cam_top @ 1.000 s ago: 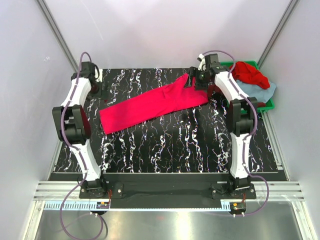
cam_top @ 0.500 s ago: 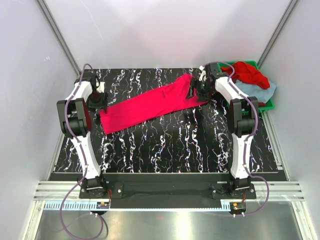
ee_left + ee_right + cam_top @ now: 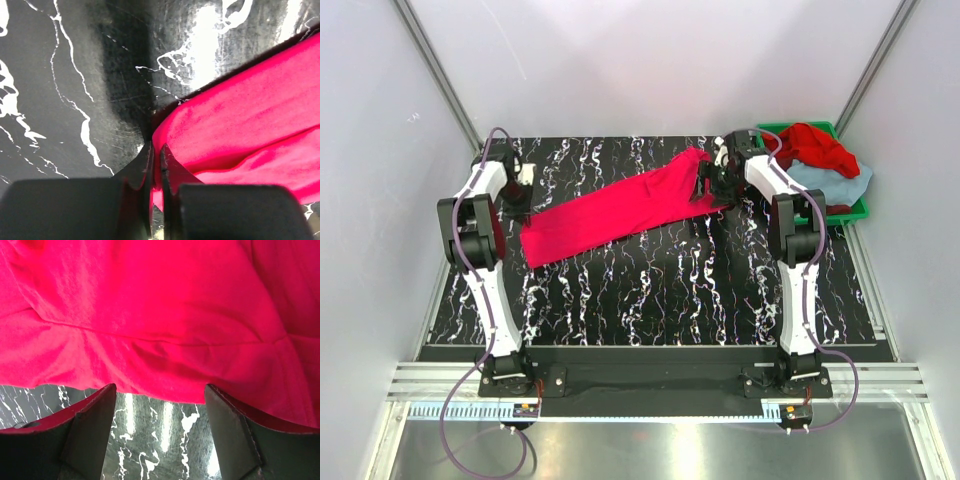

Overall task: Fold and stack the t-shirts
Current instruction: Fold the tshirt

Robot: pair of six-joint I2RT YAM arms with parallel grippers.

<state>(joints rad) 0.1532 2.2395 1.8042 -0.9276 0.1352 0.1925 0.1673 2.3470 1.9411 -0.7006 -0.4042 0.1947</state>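
Black marbled table [image 3: 650, 290], with the crimson-pink t-shirt [image 3: 620, 208] stretched diagonally across its far half. The green bin [image 3: 858, 208] at far right holds a red shirt [image 3: 817, 147] and a blue-grey shirt [image 3: 842, 186]. The right gripper [image 3: 159, 392] gapes wide at the crimson-pink hem, gripping nothing. The left gripper [image 3: 156, 157] is pinched tight on the left corner.

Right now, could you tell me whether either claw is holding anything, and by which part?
The left claw pinches the pink shirt by a corner. The right claw is open, holding nothing.
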